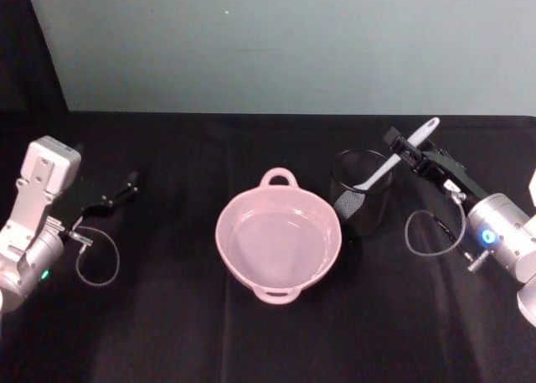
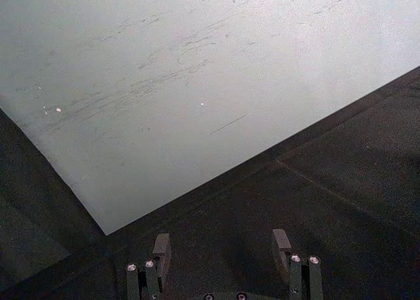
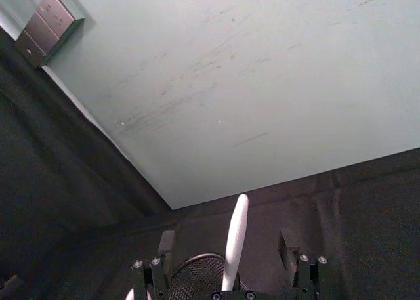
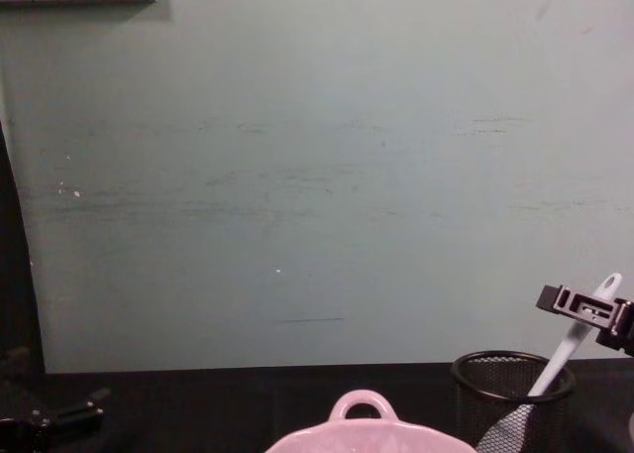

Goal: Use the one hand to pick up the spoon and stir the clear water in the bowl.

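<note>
Head view: the bowl sits mid-table with clear water in it. Just to its right is the mesh cup, and the spoon leans in it with its handle up and to the right. The right gripper is at that handle; the left gripper is parked far left.

Left wrist view: the left gripper is released and holds nothing.

Right wrist view: the right gripper is spread wide. The handle stands between the jaws and touches neither, above the cup.

Chest view: the right gripper is high on the slanted spoon.

To grip well, I would centre the handle, close squarely across it, then lift along the spoon's lean so the blade clears the cup's rim without tipping it.
</note>
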`<action>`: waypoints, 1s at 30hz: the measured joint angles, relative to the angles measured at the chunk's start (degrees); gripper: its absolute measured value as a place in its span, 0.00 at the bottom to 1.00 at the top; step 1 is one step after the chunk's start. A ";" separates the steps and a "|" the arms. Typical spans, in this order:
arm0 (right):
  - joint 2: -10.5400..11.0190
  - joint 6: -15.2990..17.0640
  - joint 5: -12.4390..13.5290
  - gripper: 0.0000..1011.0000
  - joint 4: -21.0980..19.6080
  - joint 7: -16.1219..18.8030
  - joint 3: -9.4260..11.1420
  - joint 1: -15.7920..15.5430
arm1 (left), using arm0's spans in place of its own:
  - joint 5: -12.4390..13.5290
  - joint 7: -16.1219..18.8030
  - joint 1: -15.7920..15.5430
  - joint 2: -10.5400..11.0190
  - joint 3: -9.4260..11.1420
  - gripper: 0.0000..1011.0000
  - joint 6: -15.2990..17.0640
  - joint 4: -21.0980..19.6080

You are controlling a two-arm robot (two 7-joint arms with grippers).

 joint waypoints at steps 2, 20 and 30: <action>0.01 0.00 0.00 0.98 -0.03 0.00 0.01 -0.03 | 0.00 0.00 0.00 0.00 0.00 1.00 0.00 0.00; 0.11 0.03 0.05 0.47 -0.27 -0.02 0.10 -0.20 | 0.00 0.00 0.00 0.00 0.00 1.00 0.00 0.00; 0.11 0.07 0.05 0.17 -0.33 -0.01 0.10 -0.24 | 0.00 0.00 0.00 0.00 0.00 1.00 0.00 0.00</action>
